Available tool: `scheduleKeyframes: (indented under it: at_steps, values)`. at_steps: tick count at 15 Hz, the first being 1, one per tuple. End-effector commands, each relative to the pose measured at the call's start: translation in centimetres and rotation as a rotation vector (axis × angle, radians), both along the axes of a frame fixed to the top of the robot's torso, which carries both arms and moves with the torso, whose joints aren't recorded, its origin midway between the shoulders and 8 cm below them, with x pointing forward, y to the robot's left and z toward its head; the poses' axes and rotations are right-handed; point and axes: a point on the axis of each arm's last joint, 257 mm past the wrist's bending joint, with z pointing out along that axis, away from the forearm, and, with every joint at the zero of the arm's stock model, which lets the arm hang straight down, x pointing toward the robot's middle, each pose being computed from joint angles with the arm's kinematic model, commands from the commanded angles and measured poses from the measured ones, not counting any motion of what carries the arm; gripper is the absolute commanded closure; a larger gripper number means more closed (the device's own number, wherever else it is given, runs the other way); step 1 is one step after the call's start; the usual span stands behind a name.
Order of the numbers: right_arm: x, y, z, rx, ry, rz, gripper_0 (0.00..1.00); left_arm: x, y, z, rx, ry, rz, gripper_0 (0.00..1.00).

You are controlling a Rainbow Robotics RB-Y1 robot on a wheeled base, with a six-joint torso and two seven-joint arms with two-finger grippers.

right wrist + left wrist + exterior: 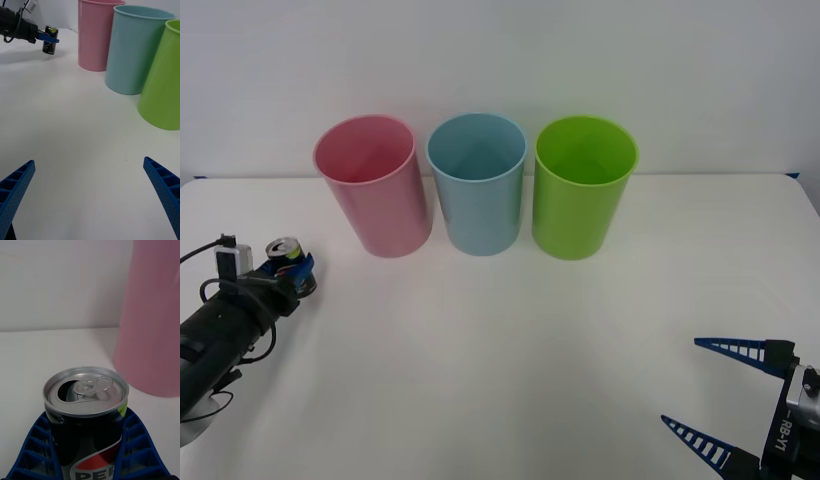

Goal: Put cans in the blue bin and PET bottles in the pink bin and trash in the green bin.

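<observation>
Your left gripper (298,272) is at the table's left edge, clenched around the can (286,256), with 1 blue ribbed finger (35,450) pressed against each side of the dark body. The can is held slightly tilted over the white table (500,350), its silver top opened, and in the left wrist view its red-white-blue logo faces the camera. It is to the left of the pink bin (373,184), near it but apart.

Moving right, you have the 3 bins standing upright in a row along the far side of the table: the pink bin first, the blue bin (477,182) in the middle, then the green bin (582,186). Neighbours stand just beside each other.

At the near right corner, your right gripper (715,400) hovers with its 2 fingers spread wide, grasping nothing, well apart from the can and the bins.
</observation>
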Motion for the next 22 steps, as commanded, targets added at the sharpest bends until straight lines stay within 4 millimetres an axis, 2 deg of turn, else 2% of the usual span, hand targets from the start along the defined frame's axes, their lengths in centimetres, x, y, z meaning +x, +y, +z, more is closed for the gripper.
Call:
scheduleKeyframes:
  at_steps: [1,8,15,19,22]
  values:
    - [0.0,0.0,0.0,0.000,0.000,0.000,0.00,-0.9,-1.2,1.7,-0.029,-0.056,-0.087,0.80]
    - [0.0,0.0,0.0,0.000,0.000,0.000,0.00,-4.8,-2.8,4.0,-0.020,-0.125,-0.296,0.80]
    - [0.0,0.0,0.0,0.000,0.000,0.000,0.00,-10.5,-6.6,5.4,-0.018,-0.165,-0.586,0.82]
    - [0.0,0.0,0.0,0.000,0.000,0.000,0.00,-11.7,-7.8,7.3,-0.019,-0.211,-0.666,0.82]
    - [0.0,0.0,0.0,0.000,0.000,0.000,0.00,-11.7,-8.6,10.1,0.000,-0.266,-0.703,0.82]
